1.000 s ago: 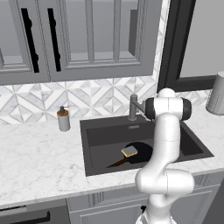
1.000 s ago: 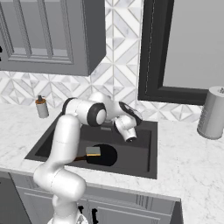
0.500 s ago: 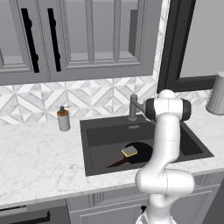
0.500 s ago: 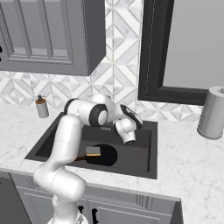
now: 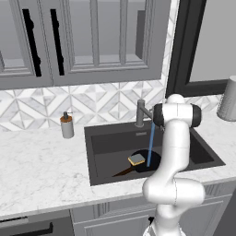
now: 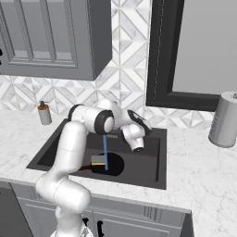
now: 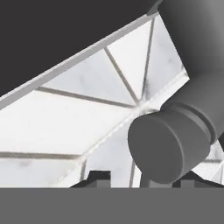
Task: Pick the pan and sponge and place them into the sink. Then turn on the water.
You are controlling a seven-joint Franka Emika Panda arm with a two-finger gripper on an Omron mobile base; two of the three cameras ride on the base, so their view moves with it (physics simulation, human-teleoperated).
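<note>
Inside the sink (image 5: 106, 159) the pan (image 5: 147, 162) lies flat with the sponge (image 5: 136, 159) on it, and water (image 5: 150, 143) runs from the faucet (image 5: 140, 113); all steps appear complete. The hand (image 6: 137, 147) is spread

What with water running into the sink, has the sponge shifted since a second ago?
No. The sponge lies at the same spot in the sink, just as far from the faucet.
</note>
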